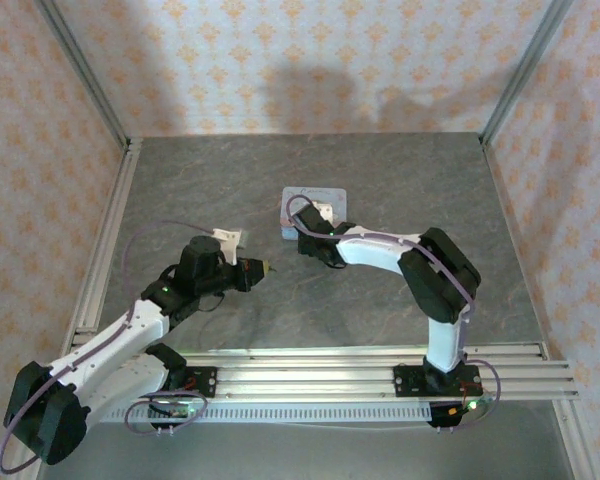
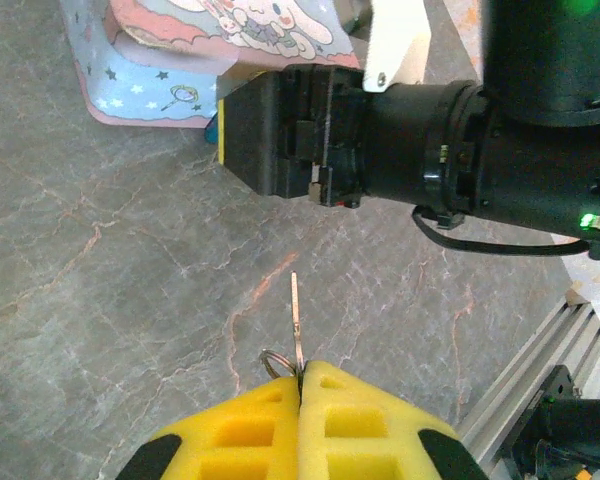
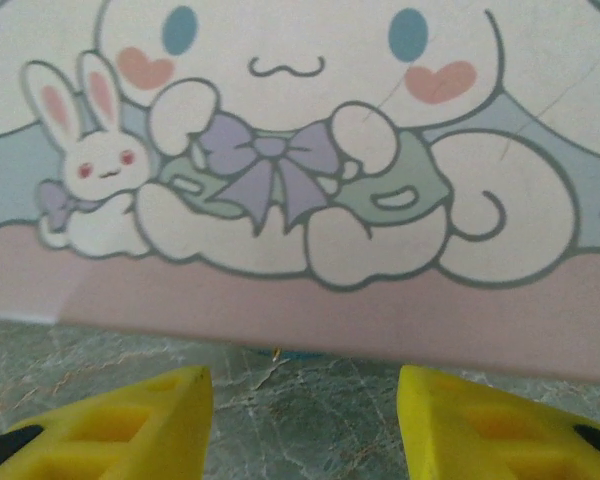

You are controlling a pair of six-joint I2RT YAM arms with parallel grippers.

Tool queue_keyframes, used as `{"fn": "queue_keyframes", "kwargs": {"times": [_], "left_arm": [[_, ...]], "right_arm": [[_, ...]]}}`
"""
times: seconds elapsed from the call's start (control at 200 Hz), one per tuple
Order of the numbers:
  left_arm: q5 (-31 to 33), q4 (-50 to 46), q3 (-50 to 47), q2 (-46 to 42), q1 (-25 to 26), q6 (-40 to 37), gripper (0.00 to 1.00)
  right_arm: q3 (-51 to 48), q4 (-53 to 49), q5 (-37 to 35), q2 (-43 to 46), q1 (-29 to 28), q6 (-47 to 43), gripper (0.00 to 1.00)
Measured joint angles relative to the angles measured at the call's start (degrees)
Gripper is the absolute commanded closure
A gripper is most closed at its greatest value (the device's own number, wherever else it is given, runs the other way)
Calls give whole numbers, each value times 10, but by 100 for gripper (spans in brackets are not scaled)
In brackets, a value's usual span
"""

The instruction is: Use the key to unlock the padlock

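Observation:
My left gripper point(image 2: 302, 376) is shut on the key point(image 2: 296, 318), a thin pale blade that sticks straight out from the yellow fingertips over the grey table, with its ring point(image 2: 271, 360) at the left pad. In the top view the left gripper point(image 1: 259, 268) sits left of the right gripper point(image 1: 302, 238), with a gap between them. My right gripper point(image 3: 305, 425) is open, with nothing between its fingers, close in front of the cartoon-printed tin point(image 3: 300, 180). A blue sliver with a brassy glint point(image 3: 298, 352) peeks from under the tin's edge. The padlock is hidden.
The pale blue tin point(image 1: 315, 210) lies near the table's middle, and its corner point(image 2: 150, 70) sits at the top left of the left wrist view. The right arm's black wrist point(image 2: 430, 150) crosses ahead of the key. An aluminium rail point(image 1: 330, 372) runs along the near edge.

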State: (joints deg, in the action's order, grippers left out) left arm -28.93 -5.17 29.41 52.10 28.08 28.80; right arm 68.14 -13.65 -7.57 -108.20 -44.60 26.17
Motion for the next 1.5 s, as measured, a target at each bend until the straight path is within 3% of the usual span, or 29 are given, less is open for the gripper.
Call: {"fn": "queue_keyframes", "kwargs": {"times": [0.701, 1.011, 1.221, 1.496], "left_arm": [[-6, -7, 2, 9, -1, -20, 100], [-6, -15, 1, 9, -1, -26, 100], [-6, -15, -19, -9, -1, -34, 100], [-6, -10, -46, -32, -1, -48, 100]], "right_arm": [[29, 36, -37, -56, 0, 24, 58], [40, 40, -44, -66, 0, 19, 71], [46, 58, -46, -73, 0, -6, 85], [33, 74, -12, -61, 5, -29, 96]]}}
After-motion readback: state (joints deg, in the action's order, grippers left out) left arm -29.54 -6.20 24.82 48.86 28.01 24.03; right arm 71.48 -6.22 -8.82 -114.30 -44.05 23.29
